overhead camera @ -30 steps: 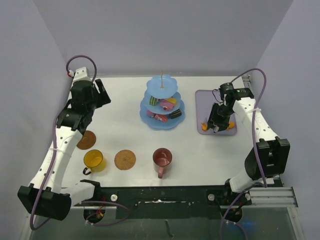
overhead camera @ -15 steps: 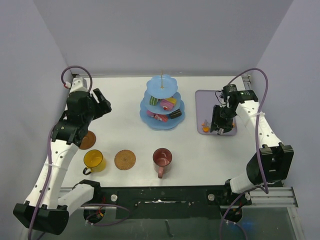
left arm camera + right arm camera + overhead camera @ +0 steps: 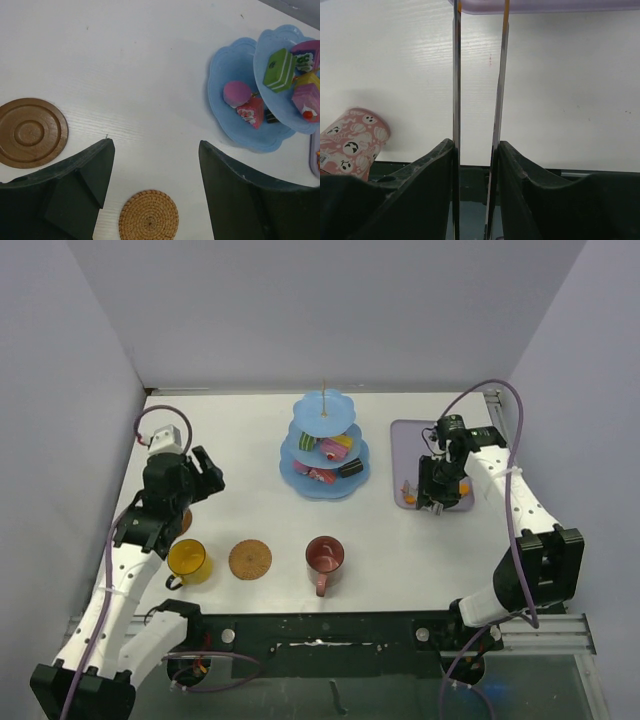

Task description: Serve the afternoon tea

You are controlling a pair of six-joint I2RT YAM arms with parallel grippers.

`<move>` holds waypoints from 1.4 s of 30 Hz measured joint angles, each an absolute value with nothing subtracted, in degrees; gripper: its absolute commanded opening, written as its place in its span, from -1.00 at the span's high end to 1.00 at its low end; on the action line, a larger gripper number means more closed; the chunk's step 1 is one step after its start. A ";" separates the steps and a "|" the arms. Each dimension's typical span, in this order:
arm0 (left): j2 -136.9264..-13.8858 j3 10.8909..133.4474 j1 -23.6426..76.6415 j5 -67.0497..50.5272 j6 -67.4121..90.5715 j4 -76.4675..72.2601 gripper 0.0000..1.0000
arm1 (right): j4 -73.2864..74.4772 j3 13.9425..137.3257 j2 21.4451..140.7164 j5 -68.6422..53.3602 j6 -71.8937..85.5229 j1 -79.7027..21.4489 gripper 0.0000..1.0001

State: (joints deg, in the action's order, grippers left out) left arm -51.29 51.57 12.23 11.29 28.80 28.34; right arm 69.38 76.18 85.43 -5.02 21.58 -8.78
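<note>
One white surface (image 3: 240,440) carries everything. The light-blue three-tier stand (image 3: 325,445) is upright at its middle, toward the back. The middle tier holds a green cake (image 3: 278,70), a purple one (image 3: 305,54) and a pink one topped with red (image 3: 306,97). The bottom tier holds a pink dome (image 3: 236,93), a red slice (image 3: 251,111) and a dark piece that is mostly hidden.

To the right lies the flat lilac tray (image 3: 405,435), with a small orange piece (image 3: 408,493) at its near left edge. Along the front stand the dark-red mug (image 3: 324,558) and the yellow mug (image 3: 187,560), both mouth up. A woven coaster (image 3: 250,559) lies between them. A ringed brown coaster (image 3: 30,132) lies just behind the yellow mug, partly under the left arm.

The right gripper (image 3: 476,145) has its jaws set narrow, clamped on the thin metal tongs (image 3: 456,75). The tong tips reach the tray's edge, and orange shows at both. The left gripper (image 3: 155,145) hangs over bare surface with its jaws wide and nothing between them. The woven coaster is just below the gap and the ringed one off to the left. The stand is well apart from both pairs of jaws, up and to the right in the left wrist view.
</note>
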 measured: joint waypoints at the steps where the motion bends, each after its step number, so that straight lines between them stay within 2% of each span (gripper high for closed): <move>1: -50.63 50.41 12.23 11.38 28.64 27.94 -0.34 | 68.88 75.75 85.36 -4.89 21.63 -9.08 0.26; 19: -37.91 31.81 12.56 13.17 28.03 22.79 -0.35 | 63.88 69.71 80.77 -2.52 25.08 -10.59 0.26; 42: -35.59 31.22 12.71 14.28 25.69 19.59 -0.36 | 62.98 68.77 81.14 -2.85 23.81 -10.94 0.23</move>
State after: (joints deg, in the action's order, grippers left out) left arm -35.59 31.22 12.71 14.28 25.69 19.59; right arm 62.98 68.77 81.14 -2.85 23.81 -10.94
